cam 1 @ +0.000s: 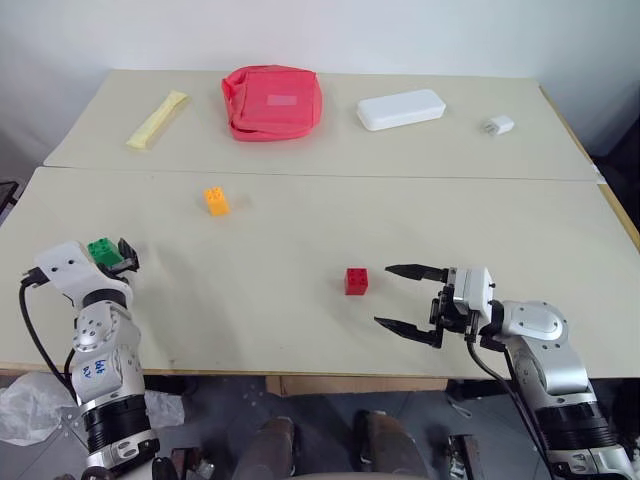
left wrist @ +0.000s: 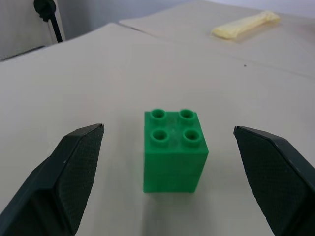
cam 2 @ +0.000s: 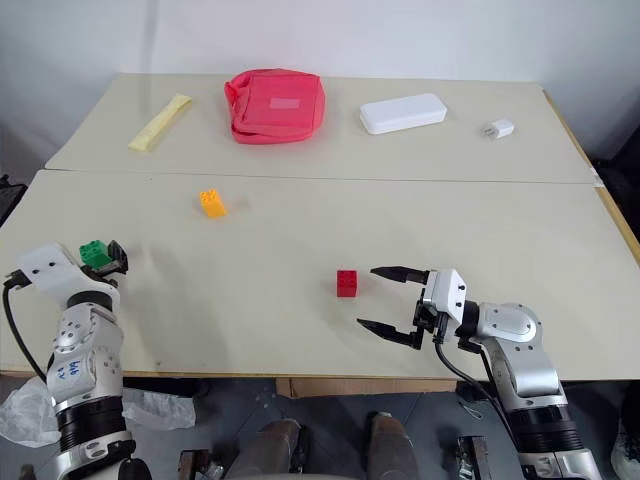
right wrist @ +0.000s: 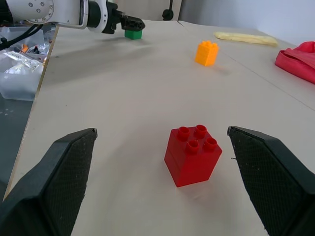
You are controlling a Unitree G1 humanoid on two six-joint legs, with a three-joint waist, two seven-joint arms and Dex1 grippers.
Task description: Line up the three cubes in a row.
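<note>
**A:** Where do I stand on the row?

**B:** From my seat, barely started. My left tool (left wrist: 162, 162) has its jaws spread wide with the green cube (left wrist: 173, 150) sitting on the desk (cam 1: 300, 250) between the fingers, touching neither. My right tool (right wrist: 162, 187) is just as wide, pointing at the red cube (right wrist: 192, 154), which rests a little ahead of the fingertips, also untouched.

**A:** So nothing is gripped?

**B:** Nothing. Both tools are empty, each framing its own cube.

**A:** And the third?

**B:** The orange cube (cam 1: 216, 201) lies well beyond the left tool, further out on the desk, with no tool near it. The three are scattered: green far from red, orange apart from both, no shared line. I judge all the lining-up is left to do.

**A:** Count it for me.

**B:** Three cubes: one green, one red, one orange. Two tools. Past them, at the far side of the desk, one red pouch (cam 1: 272, 102), one pale yellow packet (cam 1: 158, 119), one white oblong case (cam 1: 401, 109) and one small white charger block (cam 1: 498, 125), none of which belongs in the row.
</note>
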